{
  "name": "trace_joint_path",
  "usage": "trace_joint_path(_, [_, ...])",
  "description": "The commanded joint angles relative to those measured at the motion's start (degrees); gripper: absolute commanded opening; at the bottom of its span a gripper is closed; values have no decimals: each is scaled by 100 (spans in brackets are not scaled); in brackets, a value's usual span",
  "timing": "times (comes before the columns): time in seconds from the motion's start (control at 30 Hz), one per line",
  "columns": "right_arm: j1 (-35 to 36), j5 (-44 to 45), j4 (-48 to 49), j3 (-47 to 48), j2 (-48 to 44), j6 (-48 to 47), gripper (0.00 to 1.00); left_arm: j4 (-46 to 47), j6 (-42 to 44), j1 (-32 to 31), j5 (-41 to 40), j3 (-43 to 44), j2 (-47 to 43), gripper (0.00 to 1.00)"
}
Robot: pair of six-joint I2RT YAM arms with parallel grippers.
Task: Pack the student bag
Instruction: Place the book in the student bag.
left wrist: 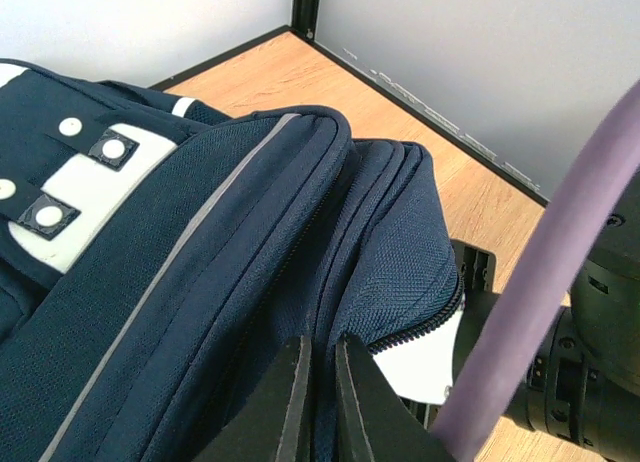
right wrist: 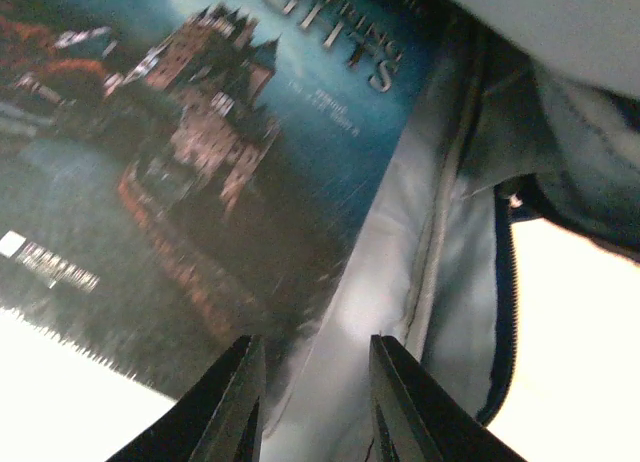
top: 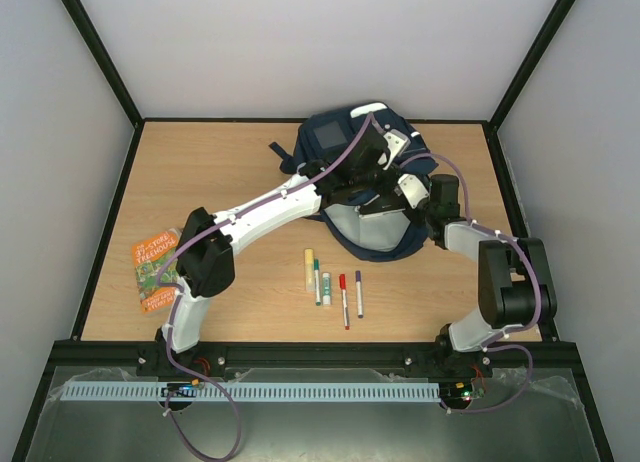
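**Top view only:** student bag (top: 310, 147) at the far middle of the wooden table (top: 200, 162). Orange book (top: 155, 267) near the left edge, beside the left arm (top: 270, 210). Row of pens (top: 343, 300) side by side in front of the bag, apart from it.

**Left wrist view only:** left gripper (left wrist: 322, 344) pressed together on a fold of navy fabric by the zip edge. Reflective stripe (left wrist: 190, 232) along the panel. Purple cable (left wrist: 540, 282) across the right.

**Right wrist view only:** right gripper (right wrist: 315, 344) inside the bag mouth, fingers apart, pale grey lining (right wrist: 350, 282) in the gap. Dark-covered book (right wrist: 200, 162) with a castle picture just beside one finger; contact not discernible.

**Pose:** left arm stretched diagonally to the bag top. Right arm (top: 500, 272) folded at the elbow, reaching in from the right.

**Surroundings:** pale walls (top: 300, 42) on three sides, with black frame posts (top: 100, 52) at the corners.
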Motion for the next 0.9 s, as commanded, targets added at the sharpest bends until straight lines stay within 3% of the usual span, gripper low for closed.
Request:
trace_joint_path(0.0, [18, 19, 946, -92, 274, 684, 29, 274, -61, -43, 170, 324, -339, 2])
trace_joint_path(0.33, [18, -347, 115, -210, -211, 622, 32, 193, 14, -46, 2, 287, -367, 2])
trace_joint_path(0.63, [19, -753, -593, -358, -220, -180, 7, 202, 18, -37, -39, 285, -423, 3])
trace_joint_path(0.87, [19, -627, -579, -191, 252, -353, 3, 241, 26, -38, -17, 313, -474, 2])
